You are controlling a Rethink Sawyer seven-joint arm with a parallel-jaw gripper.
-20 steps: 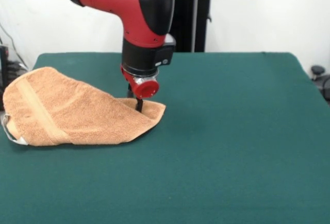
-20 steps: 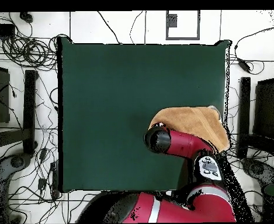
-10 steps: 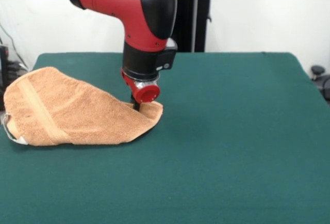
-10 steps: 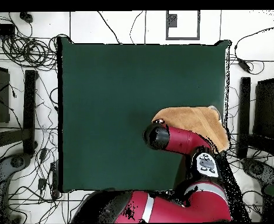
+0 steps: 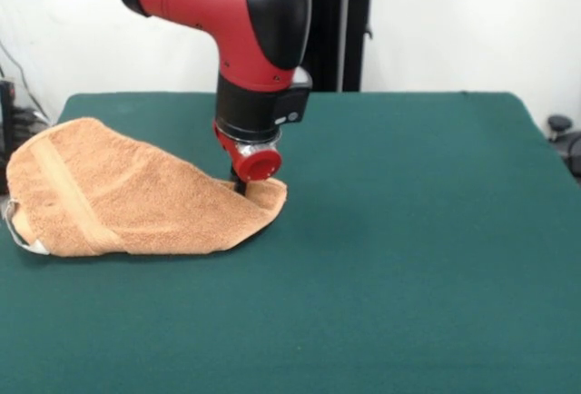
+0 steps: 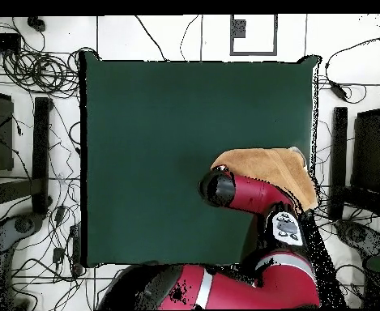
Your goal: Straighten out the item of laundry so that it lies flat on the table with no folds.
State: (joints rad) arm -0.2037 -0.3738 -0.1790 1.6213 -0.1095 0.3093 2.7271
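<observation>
Red and black arm bent at the elbow, wrist pointing straight down — gripper low beneath the red wrist cap, only dark tips showing, finger state not readable; overhead, forearm reaches left from the base.

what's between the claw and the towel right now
Nothing: in the front view the claw is down on the raised pointed corner of the towel, with no gap visible. The overhead view hides that spot under the arm.
</observation>
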